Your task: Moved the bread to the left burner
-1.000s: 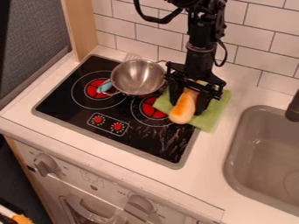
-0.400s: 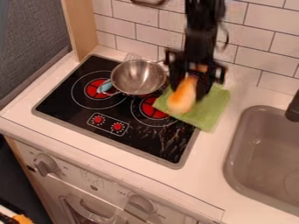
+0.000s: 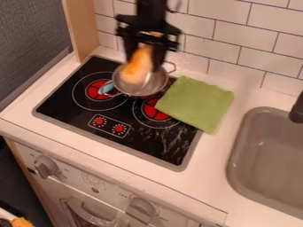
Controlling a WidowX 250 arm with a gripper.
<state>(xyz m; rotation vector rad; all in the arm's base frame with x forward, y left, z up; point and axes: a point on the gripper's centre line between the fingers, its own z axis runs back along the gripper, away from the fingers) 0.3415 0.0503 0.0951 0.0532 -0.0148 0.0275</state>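
The black gripper (image 3: 144,64) hangs above the metal bowl (image 3: 155,84), its fingers clamped on the bread (image 3: 137,68), which is blurred and slants down between them, hiding part of the bowl's inside. The bowl sits toward the back of the black stovetop (image 3: 71,106). A light blue item (image 3: 106,88) is at the bowl's left side, over part of the red left burner (image 3: 95,91). The right burner (image 3: 157,113) lies in front of the bowl, and the red stove knobs (image 3: 119,128) are farther forward. To the bowl's right, the green cloth (image 3: 198,104) lies partly on the stovetop and partly on the counter (image 3: 195,186). The gray sink (image 3: 235,150) is well apart from the bowl, beyond the cloth.
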